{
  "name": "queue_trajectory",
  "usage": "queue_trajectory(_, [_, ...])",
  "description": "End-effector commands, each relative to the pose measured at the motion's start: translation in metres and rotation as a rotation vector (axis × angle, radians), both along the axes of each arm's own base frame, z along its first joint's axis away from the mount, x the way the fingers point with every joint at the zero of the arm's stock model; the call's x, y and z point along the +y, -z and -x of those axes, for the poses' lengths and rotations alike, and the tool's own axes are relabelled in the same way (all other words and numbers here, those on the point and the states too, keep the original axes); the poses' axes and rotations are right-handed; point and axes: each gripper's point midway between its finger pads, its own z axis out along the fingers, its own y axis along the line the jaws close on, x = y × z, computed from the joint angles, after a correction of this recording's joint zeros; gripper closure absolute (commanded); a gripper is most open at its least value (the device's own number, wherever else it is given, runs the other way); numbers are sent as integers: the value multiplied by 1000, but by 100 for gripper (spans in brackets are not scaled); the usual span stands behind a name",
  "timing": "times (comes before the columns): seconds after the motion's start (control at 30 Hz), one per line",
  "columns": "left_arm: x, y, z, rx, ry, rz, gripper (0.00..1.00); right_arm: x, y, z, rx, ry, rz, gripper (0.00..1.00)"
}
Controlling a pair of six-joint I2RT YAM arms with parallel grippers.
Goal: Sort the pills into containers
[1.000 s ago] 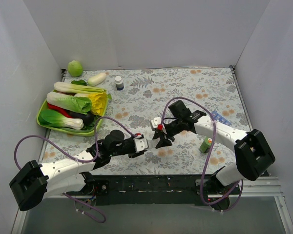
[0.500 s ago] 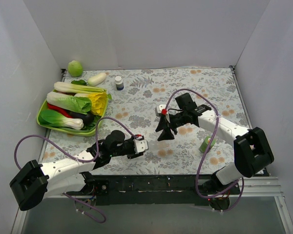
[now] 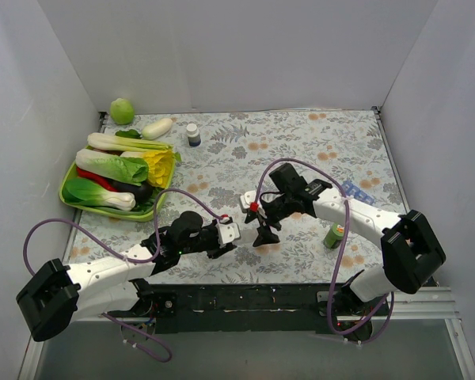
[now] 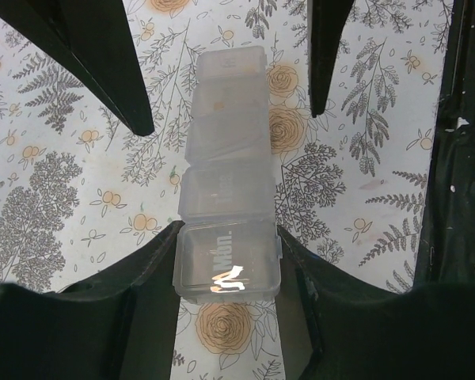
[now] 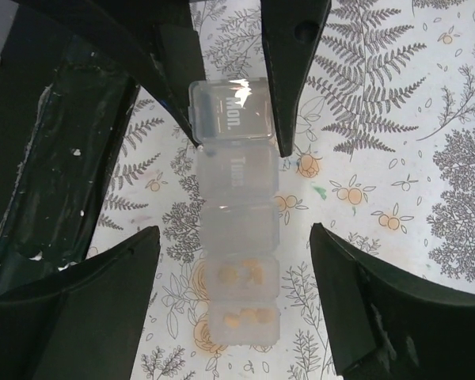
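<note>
The containers are a clear strip of lidded compartments (image 4: 228,170) held up over the flowered table cloth. My left gripper (image 4: 229,237) is shut on its "Mon." end compartment (image 4: 229,265). In the right wrist view the strip (image 5: 236,222) runs up the middle, and two compartments near its close end hold orange pills (image 5: 241,273). My right gripper (image 5: 233,229) is open wide, its fingers (image 5: 87,309) astride the strip's pill end without touching it. In the top view the left gripper (image 3: 228,235) and right gripper (image 3: 261,232) meet near the table's front middle; the strip between them is hard to make out.
A green tray (image 3: 73,198) of vegetables sits at the left. A dark blue white-capped bottle (image 3: 193,134), a green ball (image 3: 122,110) and a white vegetable (image 3: 157,128) stand at the back left. A small green bottle (image 3: 333,235) and a blue item (image 3: 356,190) are at the right.
My right gripper drew up and back from the strip half a second ago, then came back down to the left over it. The left gripper has kept still on the strip.
</note>
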Motion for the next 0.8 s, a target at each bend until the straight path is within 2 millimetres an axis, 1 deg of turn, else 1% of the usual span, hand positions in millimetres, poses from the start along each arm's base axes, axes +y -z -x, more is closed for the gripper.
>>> queue_trajectory(0.0, [-7,-11,1,17,2,56,100,0,4,-6,-87,12,23,16])
queue_trajectory(0.13, [-8,-14,1,22,2,68,100,2,6,-15,-114,46,35,18])
queue_trajectory(0.27, [-8,-13,3,29,4,70,100,5,0,-17,-116,62,22,23])
queue_trajectory(0.37, [-6,-9,3,26,5,50,100,5,-7,-21,-102,78,9,28])
queue_trajectory(0.43, [-4,-6,3,24,4,37,100,5,-12,-21,-71,83,-4,33])
queue_trajectory(0.47, [-4,-6,3,23,6,34,100,4,-15,-28,-66,101,-9,35])
queue_trajectory(0.5, [-4,-6,2,23,6,34,100,3,-16,-30,-60,108,-12,39])
queue_trajectory(0.57, [-4,-6,2,15,10,29,100,1,-17,-36,-47,131,-16,41])
queue_trajectory(0.6, [-4,-5,2,14,9,27,100,1,-18,-37,-41,137,-19,43])
queue_trajectory(0.7, [-4,-4,3,14,21,23,100,2,-22,-42,-17,164,-35,47])
queue_trajectory(0.77, [-5,-5,4,14,25,24,100,3,-20,-45,-1,192,-25,49])
